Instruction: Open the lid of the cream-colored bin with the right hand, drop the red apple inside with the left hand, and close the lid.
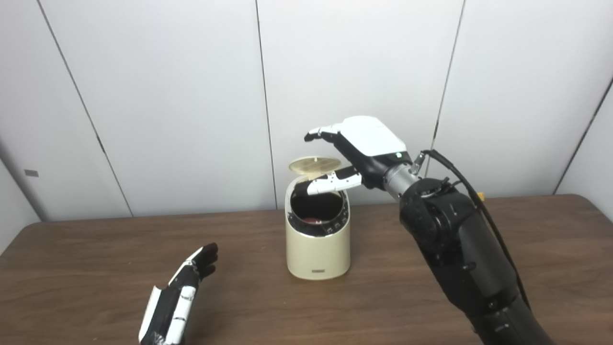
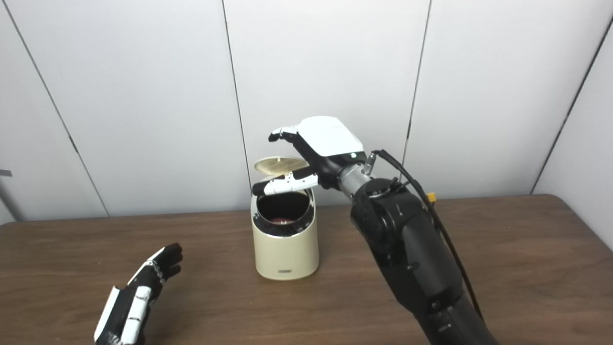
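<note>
The cream-colored bin (image 1: 318, 249) stands mid-table with its round lid (image 1: 313, 165) tipped up behind the opening. A sliver of the red apple (image 1: 312, 221) shows deep inside the bin. My right hand (image 1: 357, 151) hovers above and to the right of the lid, fingers apart, with its thumb reaching across the bin's rim just under the lid. It grips nothing. My left hand (image 1: 179, 297) hovers over the table at the front left, fingers extended and empty, well away from the bin.
The brown wooden table (image 1: 431, 306) stretches to both sides of the bin. White wall panels (image 1: 167, 96) stand behind it. My right forearm (image 1: 459, 258) crosses the table's right half.
</note>
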`<state>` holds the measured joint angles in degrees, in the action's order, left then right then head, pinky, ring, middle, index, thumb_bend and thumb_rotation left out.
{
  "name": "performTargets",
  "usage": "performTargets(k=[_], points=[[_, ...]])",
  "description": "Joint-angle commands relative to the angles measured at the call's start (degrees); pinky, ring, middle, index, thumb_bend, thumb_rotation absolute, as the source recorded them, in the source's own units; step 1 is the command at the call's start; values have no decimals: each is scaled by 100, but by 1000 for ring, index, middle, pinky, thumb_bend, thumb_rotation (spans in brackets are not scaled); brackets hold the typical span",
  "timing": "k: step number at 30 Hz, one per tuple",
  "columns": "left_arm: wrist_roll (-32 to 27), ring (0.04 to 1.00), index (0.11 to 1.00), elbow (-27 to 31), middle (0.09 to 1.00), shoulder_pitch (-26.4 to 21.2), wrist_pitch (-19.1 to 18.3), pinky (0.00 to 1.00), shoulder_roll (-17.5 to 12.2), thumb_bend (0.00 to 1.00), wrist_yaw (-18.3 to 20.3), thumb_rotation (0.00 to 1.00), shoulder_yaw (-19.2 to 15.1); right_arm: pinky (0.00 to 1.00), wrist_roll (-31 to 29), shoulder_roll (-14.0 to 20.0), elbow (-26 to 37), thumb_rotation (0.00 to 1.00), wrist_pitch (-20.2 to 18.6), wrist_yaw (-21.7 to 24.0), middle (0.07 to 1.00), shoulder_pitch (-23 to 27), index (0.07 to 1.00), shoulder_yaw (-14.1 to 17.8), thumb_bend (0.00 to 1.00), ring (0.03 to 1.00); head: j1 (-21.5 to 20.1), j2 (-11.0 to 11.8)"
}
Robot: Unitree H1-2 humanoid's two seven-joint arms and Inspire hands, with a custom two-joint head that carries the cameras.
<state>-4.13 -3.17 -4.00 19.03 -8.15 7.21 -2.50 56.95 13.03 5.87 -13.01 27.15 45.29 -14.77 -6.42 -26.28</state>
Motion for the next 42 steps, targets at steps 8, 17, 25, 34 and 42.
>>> performTargets(k=[8, 17, 25, 34, 42], points=[[133, 873, 862, 114, 868, 48, 22, 860, 138, 460, -125, 878, 15, 645, 21, 194, 332, 906, 3, -88, 762, 36, 705, -66, 836, 750, 52, -14], [221, 855, 846, 167, 851, 57, 54, 839, 221, 470, -197, 858, -6, 550, -32, 173, 774, 932, -47, -20, 712, -325, 674, -90, 814, 687, 90, -54], [259, 851, 846, 211, 848, 71, 58, 827, 231, 459, -219, 858, 9, 632, -203, 138, 1096, 888, 22, -47, 702, -604, 662, -55, 784, 747, 134, -100], [344, 849, 842, 391, 845, 126, -6, 823, 289, 464, -288, 862, 37, 585, -297, 269, 1302, 910, 94, 181, 706, -756, 671, -115, 785, 749, 195, -186], [384, 842, 835, 570, 837, 178, -187, 796, 329, 455, -324, 842, 29, 609, -394, 265, 1314, 833, 166, 142, 707, -1026, 680, -164, 752, 741, 270, -258]])
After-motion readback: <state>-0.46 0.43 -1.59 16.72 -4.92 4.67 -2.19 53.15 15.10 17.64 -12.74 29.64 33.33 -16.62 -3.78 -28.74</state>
